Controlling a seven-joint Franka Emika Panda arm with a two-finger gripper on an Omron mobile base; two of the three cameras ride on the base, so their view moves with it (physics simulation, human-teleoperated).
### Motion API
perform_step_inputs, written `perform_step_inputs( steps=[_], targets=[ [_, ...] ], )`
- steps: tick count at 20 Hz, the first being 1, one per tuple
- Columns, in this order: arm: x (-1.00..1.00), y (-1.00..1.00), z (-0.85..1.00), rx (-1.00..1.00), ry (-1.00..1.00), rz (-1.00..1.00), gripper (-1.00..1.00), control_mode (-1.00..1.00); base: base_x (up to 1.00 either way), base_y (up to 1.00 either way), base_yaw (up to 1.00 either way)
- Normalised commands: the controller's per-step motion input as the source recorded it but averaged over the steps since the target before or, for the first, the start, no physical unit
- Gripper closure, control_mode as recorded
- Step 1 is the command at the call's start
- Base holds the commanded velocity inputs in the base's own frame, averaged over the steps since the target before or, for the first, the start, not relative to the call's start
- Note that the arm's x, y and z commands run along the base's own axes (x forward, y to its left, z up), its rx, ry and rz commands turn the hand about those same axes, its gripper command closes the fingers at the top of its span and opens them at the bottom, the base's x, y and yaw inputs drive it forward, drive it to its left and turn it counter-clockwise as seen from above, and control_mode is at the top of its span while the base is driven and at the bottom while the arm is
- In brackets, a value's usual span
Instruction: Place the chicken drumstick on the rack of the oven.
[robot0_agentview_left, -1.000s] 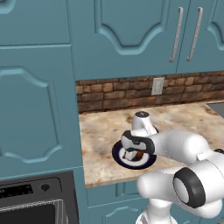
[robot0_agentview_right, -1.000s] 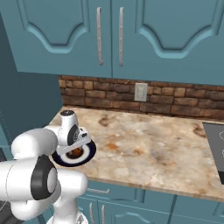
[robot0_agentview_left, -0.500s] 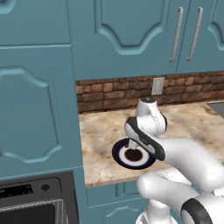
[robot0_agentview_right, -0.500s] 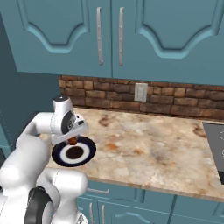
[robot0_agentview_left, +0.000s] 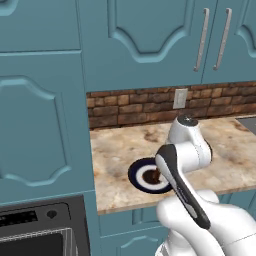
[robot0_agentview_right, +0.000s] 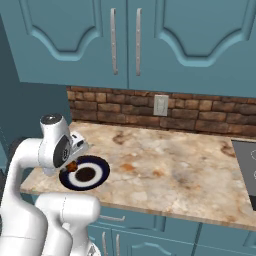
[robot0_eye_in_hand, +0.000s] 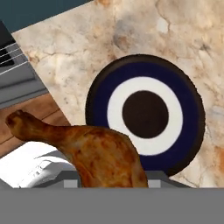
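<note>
With the chicken drumstick (robot0_eye_in_hand: 103, 153) pinched in the fingers above the blue-rimmed plate (robot0_eye_in_hand: 188, 127) on the marble surface (robot0_agentview_right: 165, 165), the carry step is in hand, and the next move likely calls for swinging it down-left toward the oven (robot0_agentview_left: 35, 232).

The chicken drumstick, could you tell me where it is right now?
The chicken drumstick is off the plate, held in the gripper above the plate's left edge, near the counter's oven-side end.
</note>
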Motion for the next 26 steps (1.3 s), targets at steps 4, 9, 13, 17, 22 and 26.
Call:
perform_step_inputs(
  steps=[4, 9, 13, 17, 22, 26],
  targets=[
    [-0.32, 0.07, 0.0, 0.0, -0.01, 0.04, 1.0, -1.0, 0.0, 0.0, 0.0],
    [-0.64, 0.45, 0.27, -0.07, -0.03, 0.07, 1.0, -1.0, 0.0, 0.0, 0.0],
    [-0.89, 0.72, 0.31, -0.16, -0.06, 0.11, 1.0, -1.0, 0.0, 0.0, 0.0],
    [-0.98, 0.64, 0.09, -0.14, -0.14, 0.14, 1.0, -1.0, 0.0, 0.0, 0.0],
    [-0.65, 0.89, -0.01, -0.08, -0.11, 0.01, 1.0, -1.0, 0.0, 0.0, 0.0],
    [-0.18, 1.0, -0.41, 0.0, -0.12, -0.13, 1.0, -1.0, 0.0, 0.0, 0.0]
  ],
)
